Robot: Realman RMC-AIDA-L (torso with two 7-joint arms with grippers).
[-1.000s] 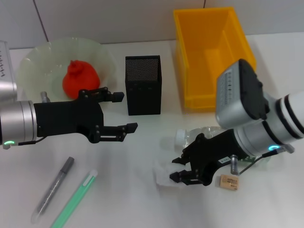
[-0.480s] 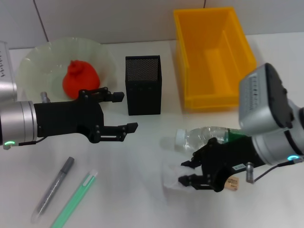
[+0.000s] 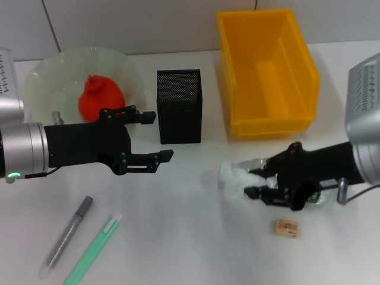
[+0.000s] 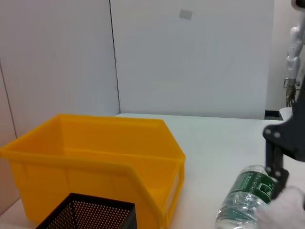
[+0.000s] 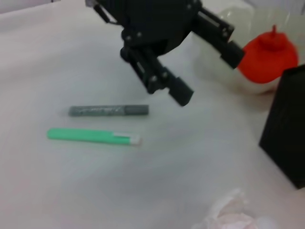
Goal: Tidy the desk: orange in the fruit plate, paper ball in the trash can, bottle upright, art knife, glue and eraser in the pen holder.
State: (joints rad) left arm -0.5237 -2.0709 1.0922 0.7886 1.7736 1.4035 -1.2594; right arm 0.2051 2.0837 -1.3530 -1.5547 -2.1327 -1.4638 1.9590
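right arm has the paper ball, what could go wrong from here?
1. The right gripper pinches only one edge of the paper ball; it could slip before reaching the trash can.
2. The bottle lies on its side right behind the gripper and may get nudged and roll.
3. The left gripper hovers open near the pen holder; crossing paths risks contact.

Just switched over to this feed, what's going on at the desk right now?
The right claw has the paper ball pinched and is holding it just in front of the trash can, above the bottle that lies on its side. The left claw hangs open near the pen holder, holding nothing. The orange sits in the fruit plate. The eraser and two pen-like items lie loose on the desk.
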